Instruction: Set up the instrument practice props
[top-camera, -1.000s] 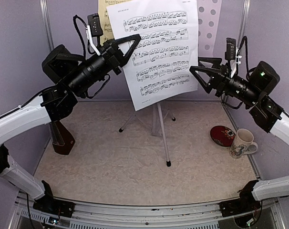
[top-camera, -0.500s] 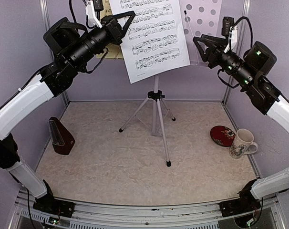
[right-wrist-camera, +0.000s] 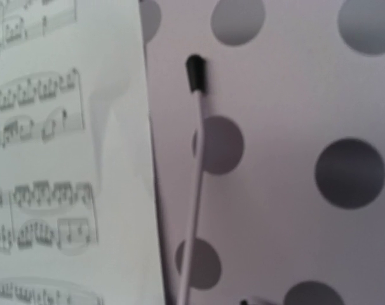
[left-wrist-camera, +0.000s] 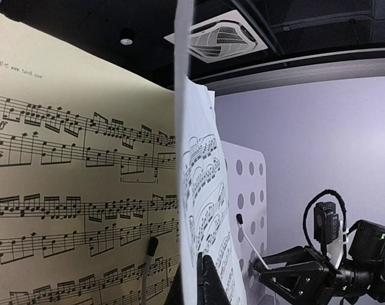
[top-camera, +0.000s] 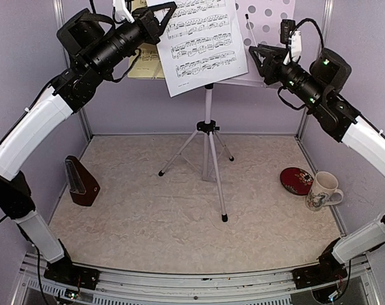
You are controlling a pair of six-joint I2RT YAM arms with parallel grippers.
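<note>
- Purple-walled booth, beige counter [top-camera: 180,241]; music stand [top-camera: 209,121] at centre rear, metronome [top-camera: 81,183] far left on counter.
- L hand [top-camera: 167,19] clamped on white sheet [top-camera: 202,44], up high in front of stand's desk; yellow sheet [top-camera: 145,63] just left.
- R hand [top-camera: 260,63] jaws apart, empty, by desk's right side.

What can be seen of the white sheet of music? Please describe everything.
The white sheet of music is thin paper printed with black staves. It hangs tilted, high before the perforated stand desk, partly covering the yellow sheet. The left gripper pinches its left edge between the jaws. Its top leaves the overhead view.
</note>
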